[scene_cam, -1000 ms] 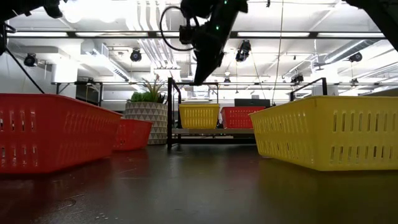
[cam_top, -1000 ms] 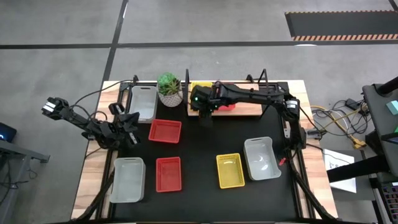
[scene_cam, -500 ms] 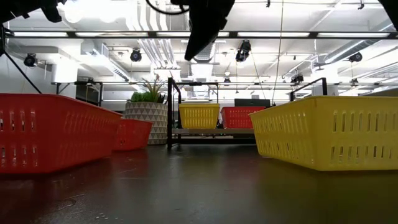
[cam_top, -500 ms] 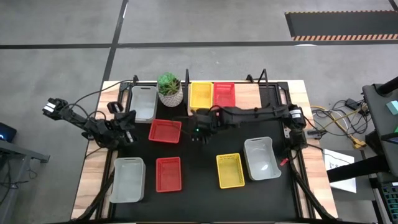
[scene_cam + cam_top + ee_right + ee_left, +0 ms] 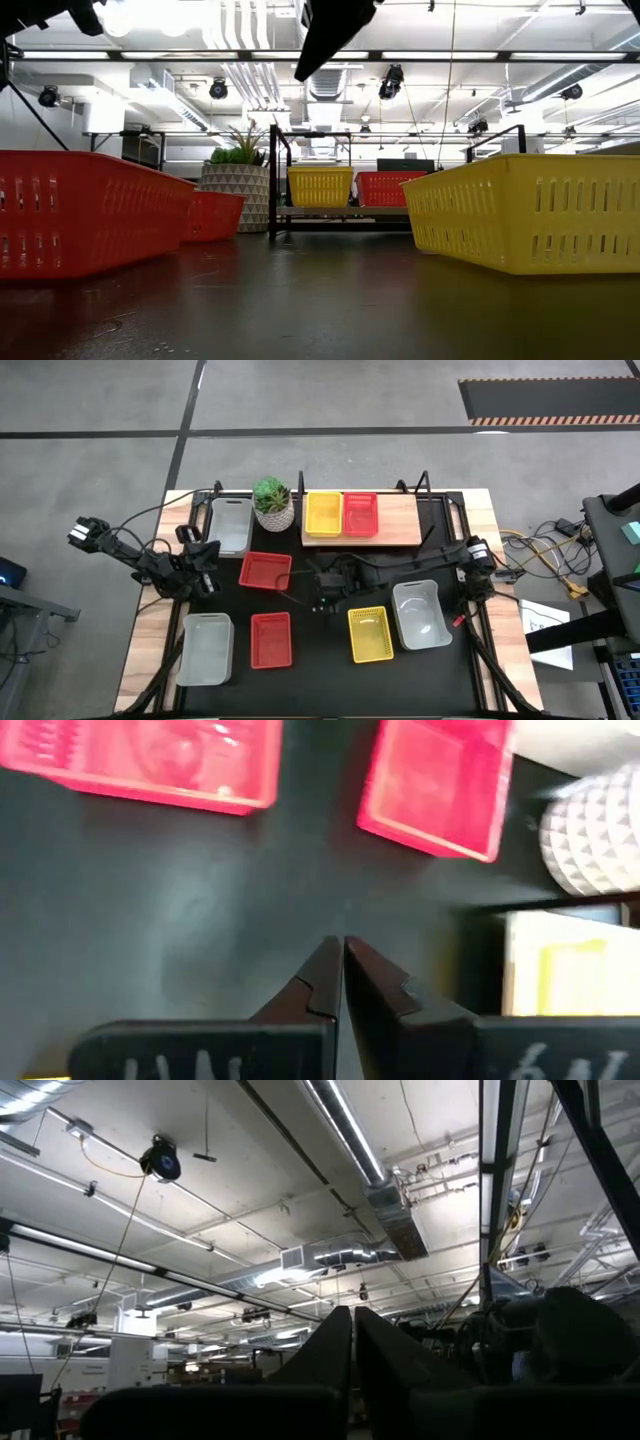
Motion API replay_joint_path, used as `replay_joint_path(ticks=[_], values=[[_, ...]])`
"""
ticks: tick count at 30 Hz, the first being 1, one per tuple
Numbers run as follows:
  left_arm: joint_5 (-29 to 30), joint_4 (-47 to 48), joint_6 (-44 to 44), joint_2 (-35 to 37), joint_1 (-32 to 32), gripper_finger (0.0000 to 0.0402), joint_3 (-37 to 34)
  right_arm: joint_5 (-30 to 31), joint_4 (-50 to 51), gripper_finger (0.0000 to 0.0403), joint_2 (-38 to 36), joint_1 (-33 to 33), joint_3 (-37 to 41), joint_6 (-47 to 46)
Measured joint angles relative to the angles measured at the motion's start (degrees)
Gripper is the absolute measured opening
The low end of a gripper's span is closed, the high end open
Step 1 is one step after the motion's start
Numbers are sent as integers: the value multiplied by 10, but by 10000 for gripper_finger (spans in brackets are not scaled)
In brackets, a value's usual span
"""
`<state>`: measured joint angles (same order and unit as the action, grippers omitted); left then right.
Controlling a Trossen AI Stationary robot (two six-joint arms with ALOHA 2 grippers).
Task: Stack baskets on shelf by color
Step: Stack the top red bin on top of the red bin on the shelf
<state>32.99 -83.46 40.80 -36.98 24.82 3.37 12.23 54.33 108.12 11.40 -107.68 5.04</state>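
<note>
The shelf [image 5: 398, 518] holds one yellow basket [image 5: 322, 513] and one red basket [image 5: 360, 513]; six wait on the worktop [image 5: 330, 650]. Both pincers, right [image 5: 322, 606] and left [image 5: 208, 552], are together and empty.

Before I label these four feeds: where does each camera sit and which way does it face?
High: overhead, facing straight down; both arms, shelf, shut right gripper.
Low: tabletop height, facing level toward the shelf; right arm overhead.
Left wrist: faces the ceiling past its shut left gripper.
Right wrist: faces down at the tabletop and two red baskets.
High and low share the yellow basket.
</note>
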Motion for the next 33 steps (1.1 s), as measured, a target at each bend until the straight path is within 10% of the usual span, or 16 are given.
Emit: replay_joint_path(ticks=[14, 33], values=[[0, 0, -15, 0, 0, 2, 1, 28, -112, 9, -32, 48, 137, -11], [0, -3, -16, -1, 0, 2, 3, 49, -656, 9, -219, 54, 526, 51]])
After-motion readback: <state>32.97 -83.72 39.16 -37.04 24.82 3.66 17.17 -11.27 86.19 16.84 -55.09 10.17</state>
